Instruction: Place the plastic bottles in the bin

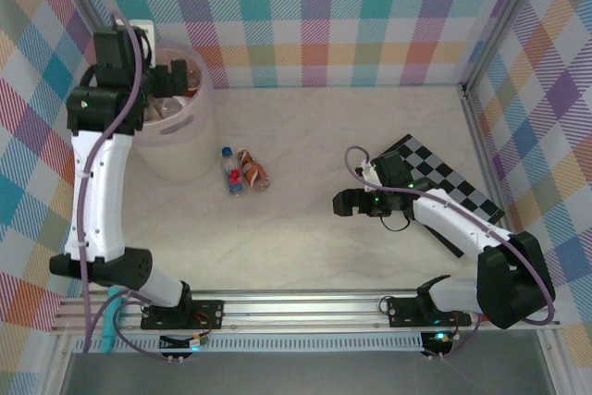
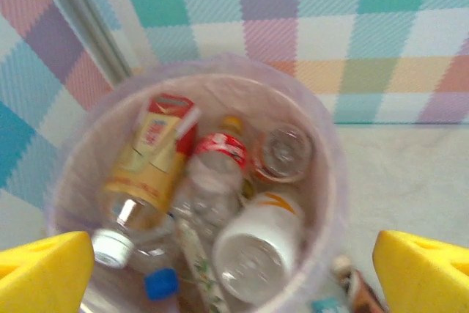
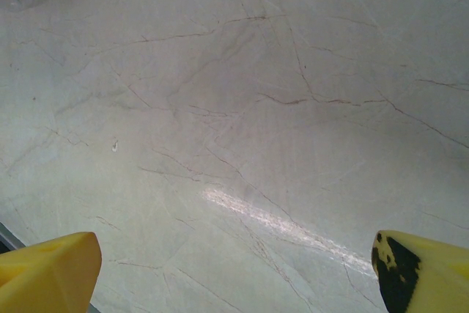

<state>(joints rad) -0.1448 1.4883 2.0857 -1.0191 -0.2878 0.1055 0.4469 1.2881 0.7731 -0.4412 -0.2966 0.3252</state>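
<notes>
Plastic bottles (image 2: 212,181) mostly sit in the pink bin (image 2: 328,181); blue-capped bottle (image 1: 231,171) and brown bottle (image 1: 253,173) lie on the bench (image 1: 324,256) just beside it; light, slick, crushable, so pinch mid-body; left fingers (image 2: 44,269) and right fingers (image 3: 51,273) wide, empty.

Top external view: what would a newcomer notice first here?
The pale pink bin at far left, packed with plastic bottles, with the left gripper open above it. Just right of it, two loose bottles lie on the table.
</notes>
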